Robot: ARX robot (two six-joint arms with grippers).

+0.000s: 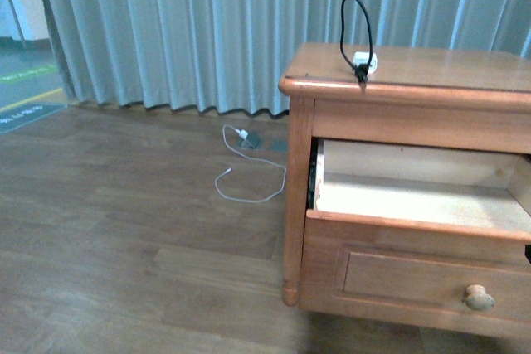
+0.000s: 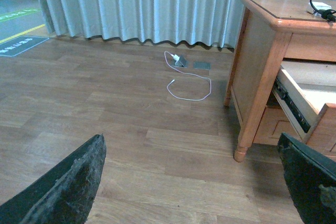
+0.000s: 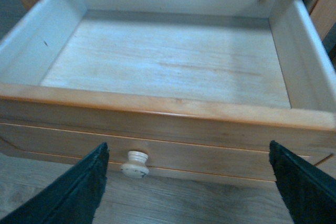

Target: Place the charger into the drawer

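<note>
The charger [image 1: 364,61], a small white plug block with a black cable arching up in a loop, lies on top of the wooden nightstand [image 1: 431,72]; it also shows in the left wrist view [image 2: 319,8]. The drawer [image 1: 415,225] is pulled open, and its pale inside is empty in the right wrist view [image 3: 168,106]. Its round pale knob [image 3: 135,163] is on the front. My right gripper [image 3: 189,187] is open, just in front of and above the drawer front. My left gripper [image 2: 191,182] is open over the floor, left of the nightstand. Only a bit of my right gripper shows in the front view, at the right edge.
A white plug with a thin white cable [image 1: 247,180] lies on the wooden floor by the curtain [image 1: 207,31], left of the nightstand; it also shows in the left wrist view [image 2: 181,77]. The nightstand's front leg [image 2: 242,150] stands near my left gripper.
</note>
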